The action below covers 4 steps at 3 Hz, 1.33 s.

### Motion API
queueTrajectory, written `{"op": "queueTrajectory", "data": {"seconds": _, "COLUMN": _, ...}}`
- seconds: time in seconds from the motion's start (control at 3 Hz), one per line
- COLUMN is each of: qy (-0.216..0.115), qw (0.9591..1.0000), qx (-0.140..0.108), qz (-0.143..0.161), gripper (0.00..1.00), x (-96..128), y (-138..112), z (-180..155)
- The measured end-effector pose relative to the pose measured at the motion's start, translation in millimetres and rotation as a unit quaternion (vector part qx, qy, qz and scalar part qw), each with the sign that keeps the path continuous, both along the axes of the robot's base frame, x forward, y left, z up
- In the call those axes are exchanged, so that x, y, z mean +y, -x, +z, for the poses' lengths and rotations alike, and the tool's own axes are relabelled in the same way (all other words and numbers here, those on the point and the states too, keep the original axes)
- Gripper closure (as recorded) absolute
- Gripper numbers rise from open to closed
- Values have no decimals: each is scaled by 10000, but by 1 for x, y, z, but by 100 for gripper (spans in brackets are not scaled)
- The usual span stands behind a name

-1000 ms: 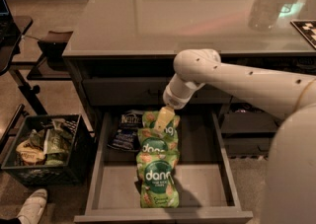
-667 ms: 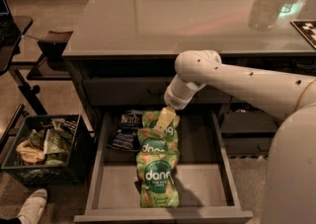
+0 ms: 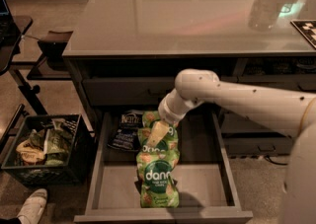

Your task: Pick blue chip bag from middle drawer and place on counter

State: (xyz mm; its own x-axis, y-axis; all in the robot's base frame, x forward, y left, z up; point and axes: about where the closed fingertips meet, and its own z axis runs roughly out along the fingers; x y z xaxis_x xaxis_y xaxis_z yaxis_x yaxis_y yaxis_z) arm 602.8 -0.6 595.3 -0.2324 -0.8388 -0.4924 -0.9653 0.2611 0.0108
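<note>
middle drawer (image 3: 202,183): open.
green bags (image 3: 158,173): centre, run front to back.
gripper (image 3: 158,133): low on the green bags' top end; holding nothing, open or closed can't tell.
step: likely reach; shift left, pinch across the bag's width.
blue chip bag (image 3: 126,131): flat, back-left; long axis front-back, lettered end rearward.
counter (image 3: 187,16): beyond.

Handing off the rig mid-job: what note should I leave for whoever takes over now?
Gripper: inside the open wide grey middle drawer, at the green "dang" bags; it holds nothing; whether it is open or closed cannot be told.
Small dark blue chip bag: lying at the drawer's back left, just left of the green bags and the gripper.
Glossy grey counter: the blue bag is not on it.
Done: drawer open.
Left: grasp the blue bag, lift it out, set it on the counter.
</note>
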Motion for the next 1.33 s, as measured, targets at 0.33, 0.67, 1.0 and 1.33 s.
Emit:
{"op": "queueTrajectory", "data": {"seconds": 0.33, "qy": -619, "qw": 9940, "qx": -795, "qz": 417, "gripper": 0, "x": 29, "y": 1, "z": 4}}
{"op": "queueTrajectory", "data": {"seconds": 0.67, "qy": -1058, "qw": 9795, "qx": -1565, "qz": 693, "gripper": 0, "x": 56, "y": -4, "z": 18}}
{"op": "queueTrajectory", "data": {"seconds": 1.0, "qy": -1057, "qw": 9796, "qx": -1565, "qz": 692, "gripper": 0, "x": 56, "y": -5, "z": 18}}
{"op": "queueTrajectory", "data": {"seconds": 1.33, "qy": -909, "qw": 9822, "qx": -1560, "qz": 529, "gripper": 0, "x": 62, "y": -10, "z": 9}}
